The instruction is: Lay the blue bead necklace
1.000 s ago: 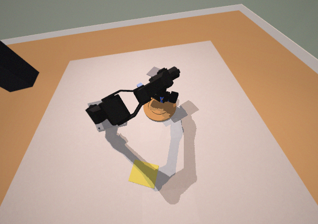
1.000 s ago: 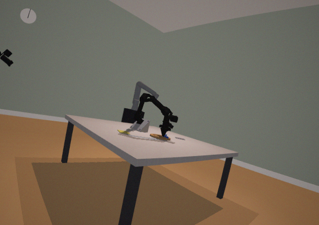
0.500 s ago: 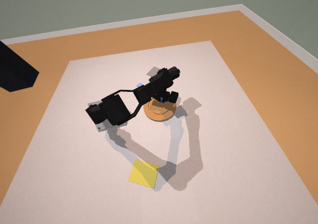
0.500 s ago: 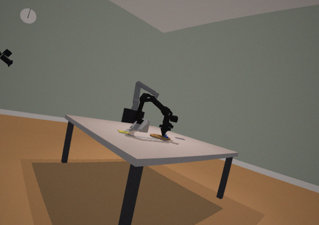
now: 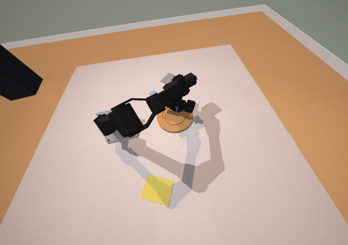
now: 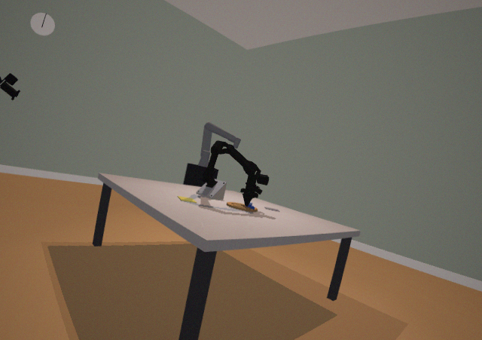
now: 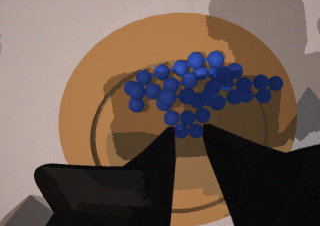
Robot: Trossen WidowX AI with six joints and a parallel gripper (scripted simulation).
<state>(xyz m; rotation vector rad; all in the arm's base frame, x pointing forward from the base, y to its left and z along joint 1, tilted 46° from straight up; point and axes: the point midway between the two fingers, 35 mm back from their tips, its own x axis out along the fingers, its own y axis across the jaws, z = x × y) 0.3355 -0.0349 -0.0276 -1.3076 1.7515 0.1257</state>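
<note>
The blue bead necklace [image 5: 176, 108] [image 6: 251, 206] [image 7: 187, 97] lay bunched on the round bead board [image 5: 174, 126] [image 6: 236, 204] [image 7: 150, 31], its strands heaped across one side of the face, with one lobe reaching down between my fingertips. My end effector [image 5: 180, 107] [image 6: 247, 205] [image 7: 188, 132] was grasping the necklace by beads of that lobe, low over the board. So the beads had reached the board, but the laying remained: only part of the heap crossed the groove [image 7: 93, 136], and most of the ring I could see held no beads. I judged that the bunch needed drawing open and easing round the circle before I let go. The board sat flat on the desk [image 5: 253, 180] [image 6: 233, 227] [image 7: 30, 86], a yellow square [image 5: 157, 190] [image 6: 187, 199] well apart from it.
</note>
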